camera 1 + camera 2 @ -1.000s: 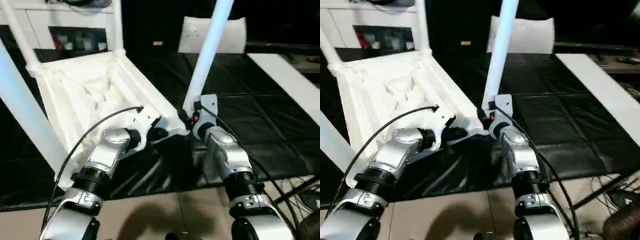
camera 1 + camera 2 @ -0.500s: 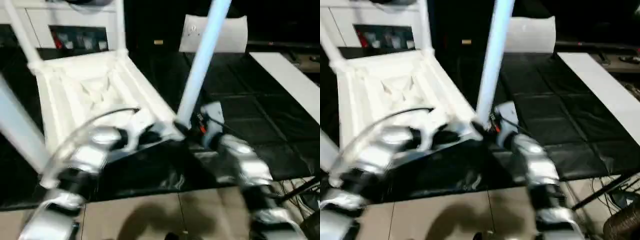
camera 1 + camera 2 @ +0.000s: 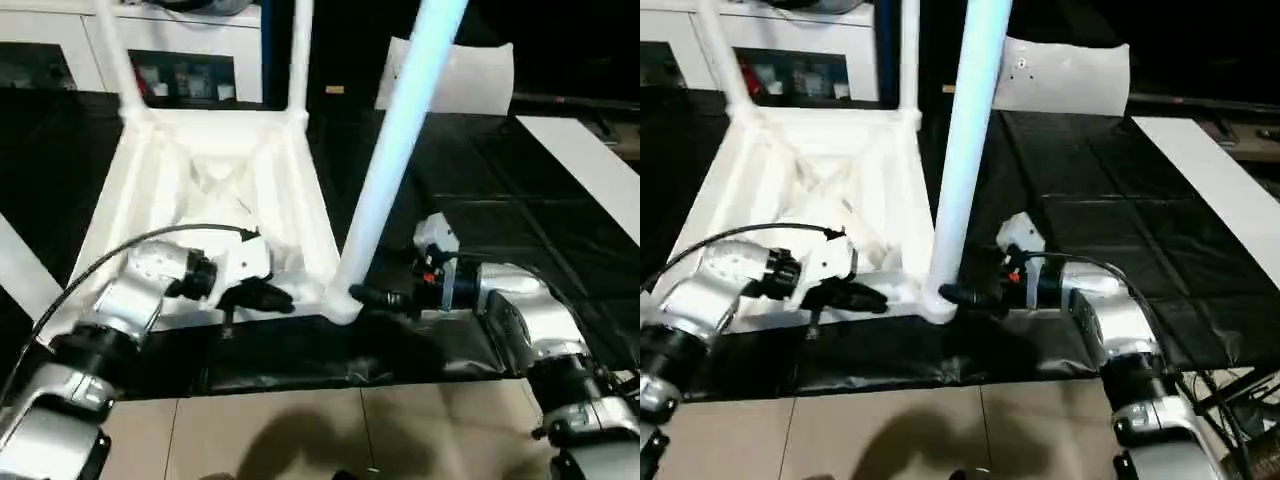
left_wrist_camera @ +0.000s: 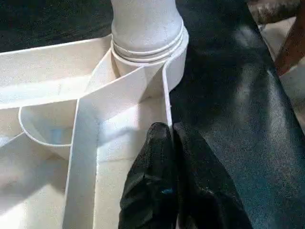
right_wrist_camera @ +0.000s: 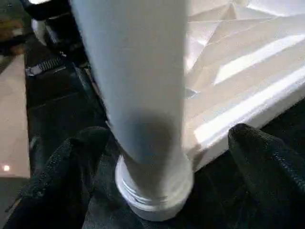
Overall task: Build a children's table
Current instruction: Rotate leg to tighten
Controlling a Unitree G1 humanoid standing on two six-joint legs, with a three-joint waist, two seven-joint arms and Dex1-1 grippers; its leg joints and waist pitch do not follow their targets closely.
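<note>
Black sheeting covers the surface (image 3: 560, 240), with a white cabinet (image 3: 180, 50) and a white slab (image 3: 470, 75) at the back.

Head views: the tabletop (image 3: 200, 190) lies underside up. The left claw (image 3: 262, 296) rests at its near edge, beside the corner socket. A leg (image 3: 395, 150) stands in that socket. The right claw (image 3: 375, 298) points in at the leg's base from the other side.

Left wrist view: the left claw (image 4: 171, 136) is clenched on the tabletop's (image 4: 57, 86) rim wall just short of the leg (image 4: 145, 21).

Right wrist view: the right claw (image 5: 157, 157) is released, its fingers (image 5: 262, 157) wide either side of the leg (image 5: 138, 81), not gripping.
</note>
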